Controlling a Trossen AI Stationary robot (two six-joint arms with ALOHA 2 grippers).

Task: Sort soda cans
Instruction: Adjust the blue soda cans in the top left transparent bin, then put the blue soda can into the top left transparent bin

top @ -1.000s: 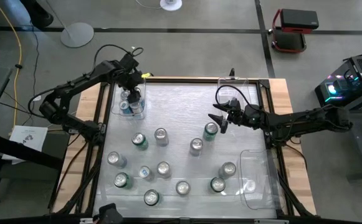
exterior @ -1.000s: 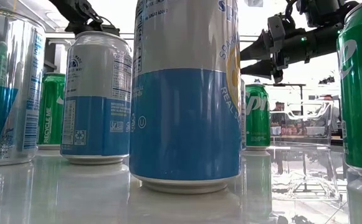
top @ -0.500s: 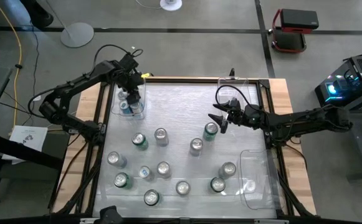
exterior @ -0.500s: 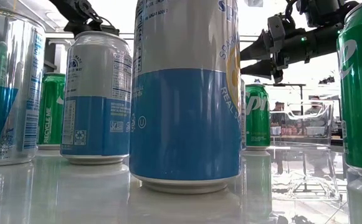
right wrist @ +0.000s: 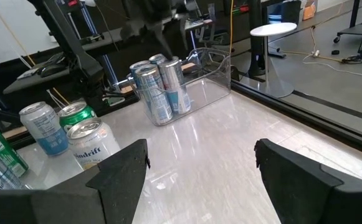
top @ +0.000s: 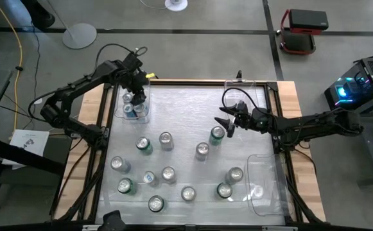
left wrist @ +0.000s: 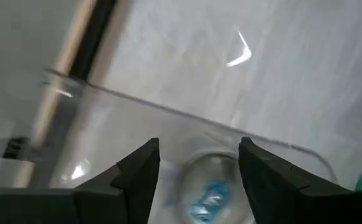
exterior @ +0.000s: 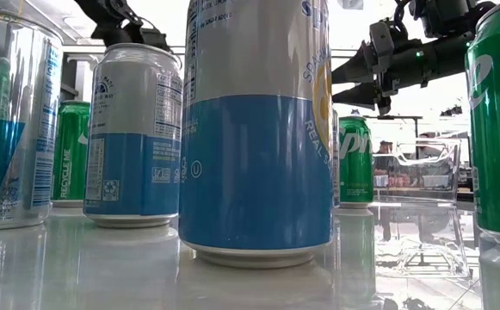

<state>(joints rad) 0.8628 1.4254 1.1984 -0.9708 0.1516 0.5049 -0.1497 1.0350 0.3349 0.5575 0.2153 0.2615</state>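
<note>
Blue soda cans [top: 135,106] are standing in the clear bin [top: 145,116] at the table's ten o'clock corner, one lying directly beneath the left gripper [top: 137,83], whose fingers are hanging parted and holding nothing. At three o'clock, the right gripper [top: 226,122] is hovering wide apart, empty, a green can [top: 217,134] just beside it.

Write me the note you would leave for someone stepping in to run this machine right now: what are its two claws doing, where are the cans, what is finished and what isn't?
Left gripper: over the clear bin at the table's far left; nothing visibly held.
Right gripper: open, empty, beside a green can mid-table.
Done: a few blue cans stand in that bin.
Left: about twelve loose cans, green and blue mixed, stand on the table. The bin at the near right looks nearly empty; its contents are unclear.
</note>
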